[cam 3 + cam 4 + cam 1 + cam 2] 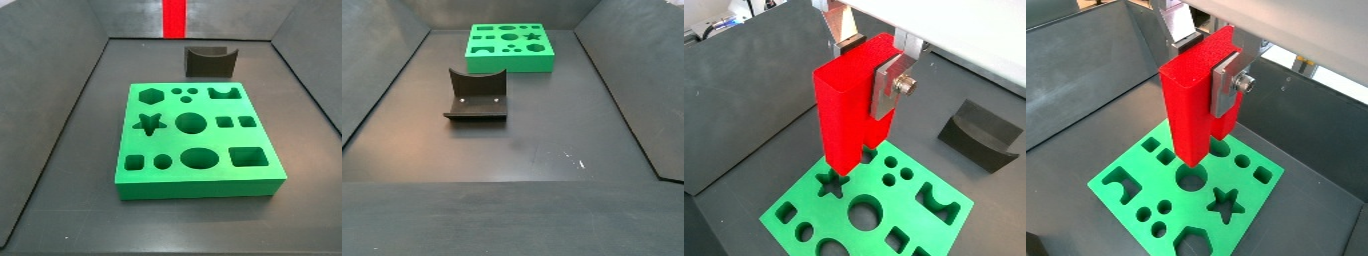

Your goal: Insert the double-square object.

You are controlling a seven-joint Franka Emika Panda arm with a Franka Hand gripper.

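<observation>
Gripper (879, 75) clamps the double-square object (851, 105) between its silver finger plates; in both wrist views the red piece hangs upright, gripped near its upper end, its lower end free above the green board (958, 228).

Left to right in a side view: the star-shaped hole (150, 123) lies at the board's left, round holes sit at its centre, and square and notched openings lie at the right. The red piece (174, 17) shows only as a strip at the upper edge of that view, well above and behind the board. The dark grey block (210, 60) with the curved notch stands behind the board, apart from it.

Likely risks, as judgement only:
- Descent over the wrong opening; in a wrist view the lower end overlaps the star hole (831, 182), in another a round hole (1190, 178), so true alignment cannot be told.
- Slight rotation about the vertical would catch the piece's corners on a hole's rim and jam it.
- Pressing down on a jammed piece could make it slip between the pads or shift the board.
</observation>
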